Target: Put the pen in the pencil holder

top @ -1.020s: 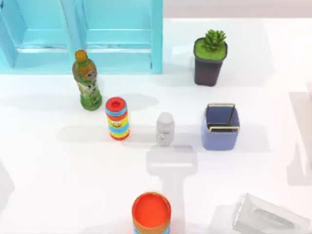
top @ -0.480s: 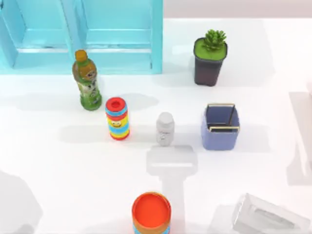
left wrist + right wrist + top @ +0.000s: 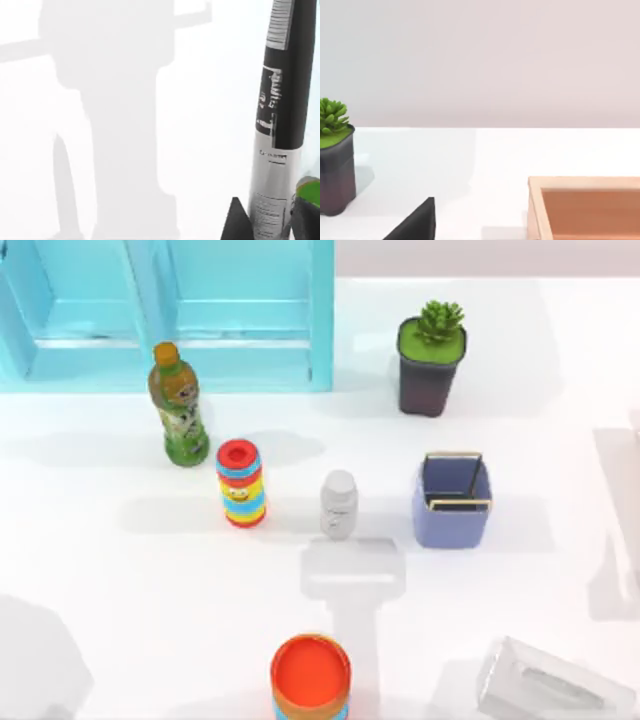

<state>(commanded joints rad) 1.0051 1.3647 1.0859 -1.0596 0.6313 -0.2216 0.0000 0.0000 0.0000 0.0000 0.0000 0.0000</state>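
where the table's near-left corner was lighter a second ago, a broader grey shadow now lies; objects unmoved. left wrist view: left gripper (image 3: 267,222) clenched on the pen (image 3: 280,125), slim, glossy black upper part, pale printed barrel between dark fingertips (image 3: 235,222). pencil holder (image 3: 452,500): square, matte periwinkle, gold rim bars, right of centre. right gripper: cannot tell.

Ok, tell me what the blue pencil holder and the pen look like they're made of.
The pencil holder looks like matte periwinkle plastic or painted board, with thin shiny gold bars, probably metal, at two rim edges. The pen looks like smooth plastic: a glossy black section with printed lettering above a pale grey barrel.
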